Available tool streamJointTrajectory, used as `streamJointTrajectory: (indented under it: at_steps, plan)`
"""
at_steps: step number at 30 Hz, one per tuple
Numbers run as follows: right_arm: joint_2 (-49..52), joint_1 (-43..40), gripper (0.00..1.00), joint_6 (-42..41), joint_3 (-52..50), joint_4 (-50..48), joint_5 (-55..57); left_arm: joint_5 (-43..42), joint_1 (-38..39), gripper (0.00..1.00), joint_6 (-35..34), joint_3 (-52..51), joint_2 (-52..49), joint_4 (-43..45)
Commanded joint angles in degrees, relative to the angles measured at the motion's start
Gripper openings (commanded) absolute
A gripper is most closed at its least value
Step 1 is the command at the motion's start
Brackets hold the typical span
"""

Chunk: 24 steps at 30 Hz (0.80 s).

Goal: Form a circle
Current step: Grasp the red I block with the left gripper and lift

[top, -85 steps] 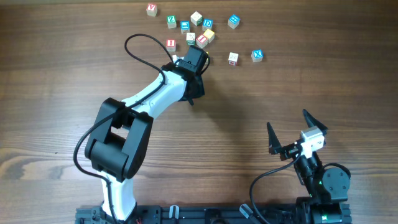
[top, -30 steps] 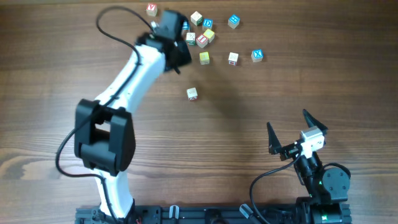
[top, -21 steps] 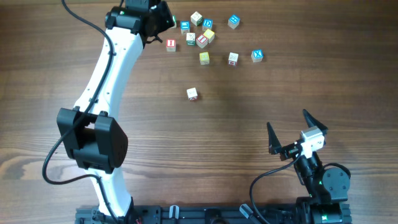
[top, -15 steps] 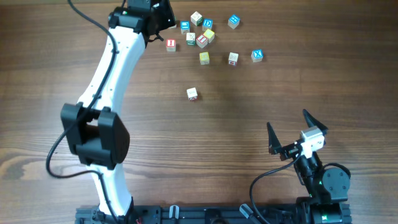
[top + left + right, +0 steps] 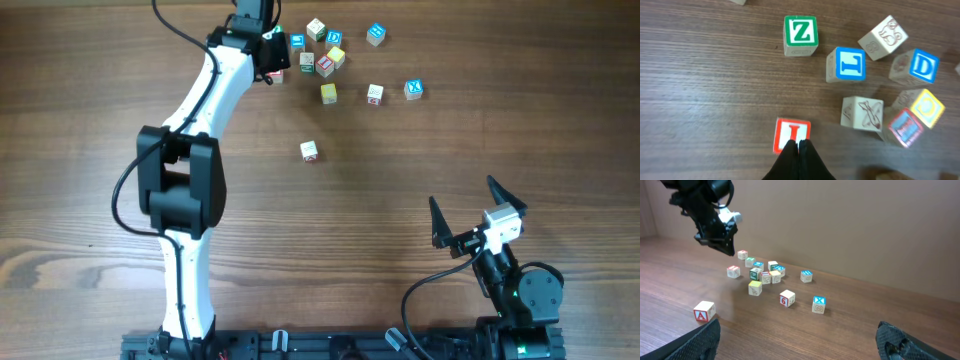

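Wood-grain counter point(image 5: 80, 150) carries everything. Left claw point(image 5: 799, 146) is pinched fully together with nothing between its tips, which sit over the near edge of the red I cube point(image 5: 792, 134); whether they touch it is unclear. Beyond that stands the green Z cube point(image 5: 800, 34). Right of the claw in its wrist view lies the circle point(image 5: 862, 112), a loose ring of blue-lettered, pale, yellow and red cubes. Farther off sit the A cube point(image 5: 309, 150) and X cube point(image 5: 413, 89). Right claw point(image 5: 462, 192) gapes wide, empty, well apart from every cube.
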<state>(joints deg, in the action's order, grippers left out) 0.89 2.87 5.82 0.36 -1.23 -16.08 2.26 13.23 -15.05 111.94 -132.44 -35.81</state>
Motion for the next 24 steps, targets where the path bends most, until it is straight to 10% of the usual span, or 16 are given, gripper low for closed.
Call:
streamJointTrajectory:
  at_steps: [1,12,19,24]
  plan:
    - [-0.5,-0.3,1.0,0.2,-0.1,-0.1,-0.3,0.8,0.0,0.06,1.4,0.8,-2.3,1.6]
    - [-0.5,-0.3,1.0,0.2,-0.1,-0.1,-0.3,0.8,0.0,0.59,3.4,0.8,-4.3,4.1]
    - [-0.5,-0.3,1.0,0.2,-0.1,-0.1,-0.3,0.8,0.0,0.66,5.9,0.7,-7.4,4.2]
    - [-0.5,-0.3,1.0,0.2,-0.1,-0.1,-0.3,0.8,0.0,0.53,5.9,0.7,-7.5,4.9]
